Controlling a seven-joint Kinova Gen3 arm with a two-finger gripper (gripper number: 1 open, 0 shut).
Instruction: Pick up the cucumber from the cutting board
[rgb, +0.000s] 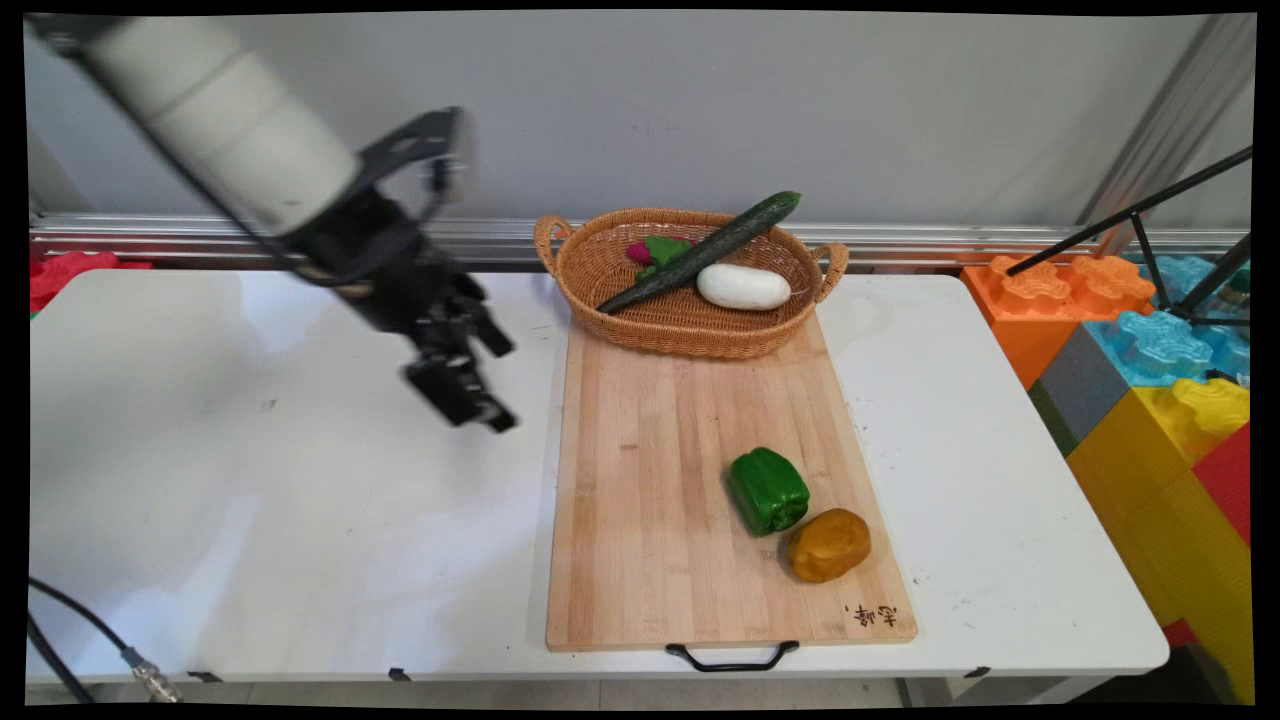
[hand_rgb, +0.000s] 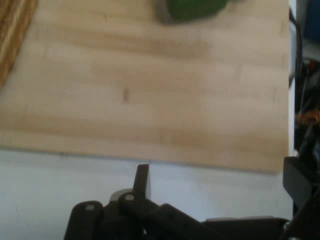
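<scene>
White table (rgb: 300, 520) under me; my claw (rgb: 470, 395) hangs empty above it, left of the board (rgb: 650, 480), fingers spread. A careless sweep right could knock the green pepper (rgb: 767, 490) and the orange piece (rgb: 828, 545) beside it off the board. My arm slants down from upper left, claw tilted toward the board. Basket (rgb: 600, 265) sits behind.

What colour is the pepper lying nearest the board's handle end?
Green pepper, beside the yellow-brown potato; clearest in the main view.

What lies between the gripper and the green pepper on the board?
Only bare table and cutting board separate the gripper from the green pepper; both views show this.
</scene>
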